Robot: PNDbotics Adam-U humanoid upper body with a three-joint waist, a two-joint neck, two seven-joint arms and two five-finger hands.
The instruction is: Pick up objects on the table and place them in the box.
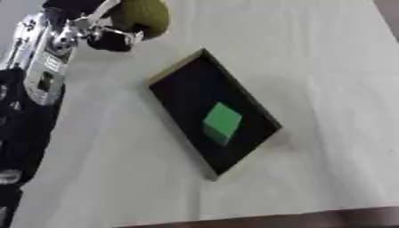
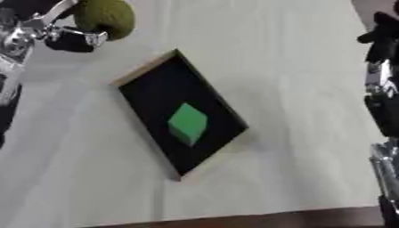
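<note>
Ball: an olive-green round ball (image 1: 140, 17) sits at the upper left, in the left hand, above the table and beyond the box's far corner.
Handling: it looks light with a matte, perhaps fuzzy skin, so probably not slippery; being round, it could roll out of an off-centre grip. Fingers across its widest part seem the best hold.
Left hand: the left hand (image 1: 105, 33) has its fingers curled round the ball's near side, clamped on it.
Box: the box (image 2: 136, 73) is shallow, dark inside with a pale rim, lying askew mid-table.
Cube: a green cube (image 2: 187, 123) already lies inside the box, near its middle.
Right hand: the right hand (image 2: 380, 35) shows at the right edge, well apart from the box; its fingers are apart.
Table: a pale cloth covers the table (image 1: 335, 89).
Next step: judged from this, carry the ball over the box and release it beside the cube.
</note>
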